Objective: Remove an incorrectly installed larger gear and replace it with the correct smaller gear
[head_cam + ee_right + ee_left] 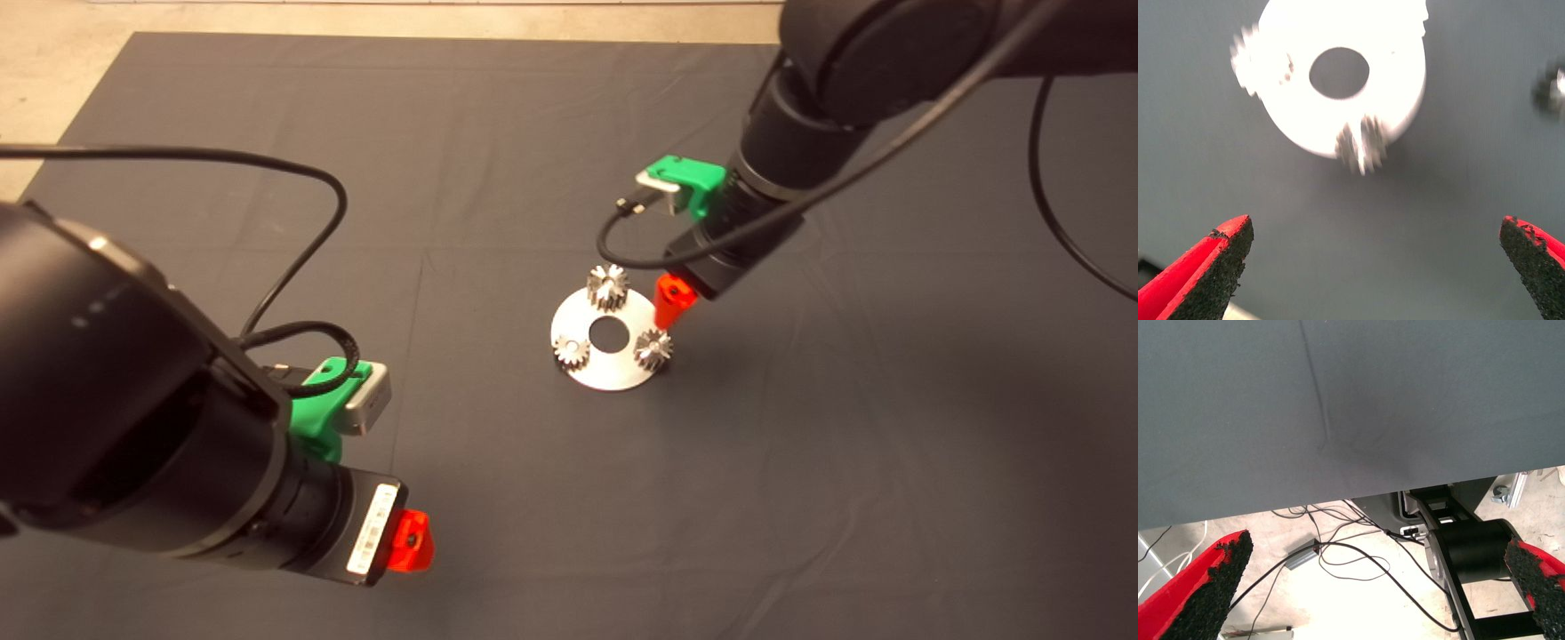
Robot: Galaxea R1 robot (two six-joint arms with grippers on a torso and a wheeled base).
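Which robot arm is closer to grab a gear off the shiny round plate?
Right. The right gripper hangs open right beside the plate, while the left gripper is far away from it.

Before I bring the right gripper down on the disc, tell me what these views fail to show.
- Right wrist view: the metal disc is glared white and its gears are smeared by blur, so teeth and sizes are unreadable.
- Right wrist view: a gear off the disc is cut by the frame edge.
- Head view: the right gripper shows one finger; its arm hides the other.
- Left wrist view: left gripper sees only mat edge and floor.
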